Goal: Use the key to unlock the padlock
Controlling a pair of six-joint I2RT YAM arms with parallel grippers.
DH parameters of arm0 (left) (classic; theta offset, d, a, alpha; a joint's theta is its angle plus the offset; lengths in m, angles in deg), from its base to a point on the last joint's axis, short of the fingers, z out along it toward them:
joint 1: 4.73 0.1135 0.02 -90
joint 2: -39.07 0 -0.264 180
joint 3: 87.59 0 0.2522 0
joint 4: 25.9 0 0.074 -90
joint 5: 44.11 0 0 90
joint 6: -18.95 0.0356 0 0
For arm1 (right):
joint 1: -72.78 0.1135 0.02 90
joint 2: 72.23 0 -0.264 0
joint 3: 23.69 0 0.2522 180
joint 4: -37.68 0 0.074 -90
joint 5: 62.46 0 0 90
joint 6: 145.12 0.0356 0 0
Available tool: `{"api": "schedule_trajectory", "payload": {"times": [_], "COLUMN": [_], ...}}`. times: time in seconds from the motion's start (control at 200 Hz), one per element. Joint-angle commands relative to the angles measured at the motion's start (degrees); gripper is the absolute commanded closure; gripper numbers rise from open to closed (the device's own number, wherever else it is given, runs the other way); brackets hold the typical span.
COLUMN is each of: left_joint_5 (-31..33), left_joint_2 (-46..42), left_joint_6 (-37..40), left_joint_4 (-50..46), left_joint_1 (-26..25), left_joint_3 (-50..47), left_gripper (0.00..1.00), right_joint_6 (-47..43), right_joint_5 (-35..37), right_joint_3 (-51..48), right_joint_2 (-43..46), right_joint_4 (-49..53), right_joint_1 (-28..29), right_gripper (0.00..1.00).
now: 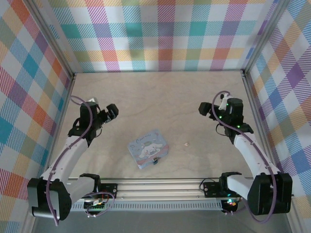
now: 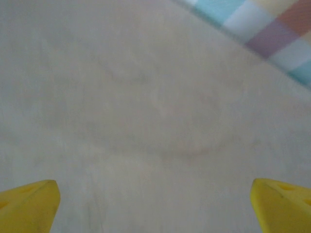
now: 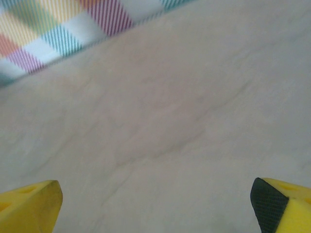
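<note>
The tiny padlock (image 1: 155, 161) sits at the near edge of a pale-blue cartoon-printed tin box (image 1: 147, 147) in the middle of the table. The key (image 1: 186, 143) is a light speck on the wood to the right of the box. My left gripper (image 1: 112, 111) hovers up and to the left of the box, open, its yellow fingertips (image 2: 29, 204) wide apart over bare wood. On the other side, my right gripper (image 1: 203, 108) is held above and right of the key, also open, with its fingertips (image 3: 279, 204) spread and nothing between them.
Plaid walls (image 1: 160, 34) close in the table on the back, left and right. An aluminium rail (image 1: 160, 187) runs along the near edge between the arm bases.
</note>
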Motion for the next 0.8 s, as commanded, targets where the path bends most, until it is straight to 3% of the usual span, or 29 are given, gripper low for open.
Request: {"api": "schedule_trajectory", "payload": {"times": [0.0,0.2,0.37,0.615,0.795], "left_joint_5": [-4.7,-7.1,-11.6,-21.2,-23.6], "left_joint_2": [-3.9,-8.4,-9.4,-8.4,-6.5], "left_joint_6": [-8.1,-12.6,-15.7,-24.0,-27.4], "left_joint_4": [-17.2,-32.2,-39.8,-28.9,-20.7], "left_joint_1": [-3.3,-7.9,-12.8,-20.2,-22.9], "left_joint_3": [1.2,5.1,5.9,-1.3,-5.2], "left_gripper": [0.00,0.00,0.00,0.01,0.05], "right_joint_6": [3.1,4.6,5.5,7.3,8.0], "right_joint_5": [0.5,-0.4,-2.2,-20.5,-22.6], "right_joint_3": [2.9,5.0,4.6,1.8,5.1], "right_joint_2": [0.4,-3.4,-6.3,-5.7,-11.1], "right_joint_4": [16.4,27.8,30.6,16.5,13.7], "right_joint_1": [4.6,11.8,15.0,20.6,25.8], "right_gripper": [0.00,0.08,0.11,0.12,0.10]}}
